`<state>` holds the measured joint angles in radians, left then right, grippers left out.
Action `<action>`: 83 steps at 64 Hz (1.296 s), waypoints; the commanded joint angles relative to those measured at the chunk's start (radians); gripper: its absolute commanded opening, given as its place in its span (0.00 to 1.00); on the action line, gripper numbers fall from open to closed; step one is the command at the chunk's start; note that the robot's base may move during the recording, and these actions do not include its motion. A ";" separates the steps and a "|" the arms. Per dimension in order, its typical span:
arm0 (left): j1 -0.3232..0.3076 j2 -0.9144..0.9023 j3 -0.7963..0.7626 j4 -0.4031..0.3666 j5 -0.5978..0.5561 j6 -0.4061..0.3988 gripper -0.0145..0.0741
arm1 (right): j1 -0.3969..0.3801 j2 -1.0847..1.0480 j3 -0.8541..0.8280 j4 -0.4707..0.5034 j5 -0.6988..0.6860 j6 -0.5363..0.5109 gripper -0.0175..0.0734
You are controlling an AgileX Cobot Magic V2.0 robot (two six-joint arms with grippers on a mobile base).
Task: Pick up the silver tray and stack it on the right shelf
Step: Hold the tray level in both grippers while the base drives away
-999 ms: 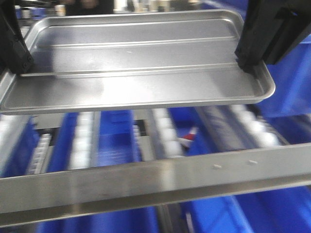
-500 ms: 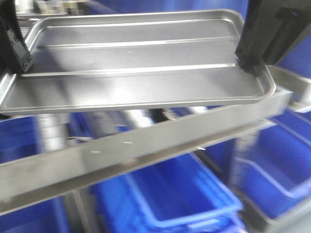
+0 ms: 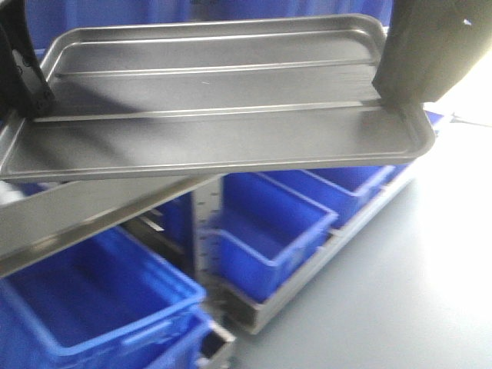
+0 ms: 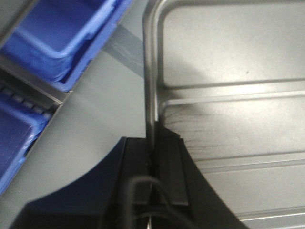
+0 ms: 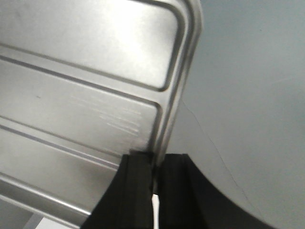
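Note:
The silver tray [image 3: 215,100], shiny with two long ridges, is held level in the air across the front view. My left gripper [image 3: 34,104] is shut on its left rim; the left wrist view shows the jaws [image 4: 153,143] clamped on the rim of the tray [image 4: 228,71]. My right gripper [image 3: 390,98] is shut on its right rim; the right wrist view shows the jaws [image 5: 155,162] clamped on the rim of the tray [image 5: 81,71]. A steel rack's crossbar [image 3: 84,211] slants under the tray's left part, with dark-blue crates [image 3: 92,300] below. I cannot tell which rack this is.
More blue crates [image 3: 269,223] sit on a low steel frame [image 3: 307,288] running back to the right. Grey floor [image 3: 415,277] lies to the right of the rack. Blue crates [image 4: 57,33] also show at the left in the left wrist view.
The view has swung right: the rack's crossbar and roller lanes slid away to the left and grey floor came into view. The tray stays gripped at both ends in the same pose.

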<state>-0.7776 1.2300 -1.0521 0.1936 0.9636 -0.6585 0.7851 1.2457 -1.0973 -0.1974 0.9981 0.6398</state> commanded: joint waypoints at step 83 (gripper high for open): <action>-0.013 -0.020 -0.029 0.013 -0.031 0.023 0.06 | 0.005 -0.031 -0.028 -0.026 -0.059 -0.026 0.25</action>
<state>-0.7793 1.2320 -1.0521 0.1936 0.9636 -0.6585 0.7851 1.2457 -1.0973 -0.1974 1.0039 0.6398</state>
